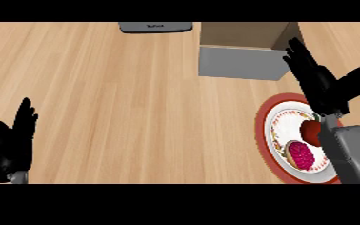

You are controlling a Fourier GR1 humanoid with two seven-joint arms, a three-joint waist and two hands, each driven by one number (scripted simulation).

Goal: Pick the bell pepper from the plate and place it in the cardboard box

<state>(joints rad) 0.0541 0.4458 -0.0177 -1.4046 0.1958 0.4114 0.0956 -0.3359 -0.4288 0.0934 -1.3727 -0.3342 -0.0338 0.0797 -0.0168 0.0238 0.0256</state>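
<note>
Light wooden counter (pixel 126 105) with lengthwise grain, grey appliance (pixel 155 27) at far edge

Two black hands are seen, the left hand (pixel 15 140) and the right hand (pixel 320 86), each with slender matte fingers. A boxy grey forearm (pixel 346 153) is attached behind the right one.

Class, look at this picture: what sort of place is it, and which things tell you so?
Probably a kitchen counter: a light wooden top, a red-rimmed plate holding food, and an open cardboard box behind it.
</note>
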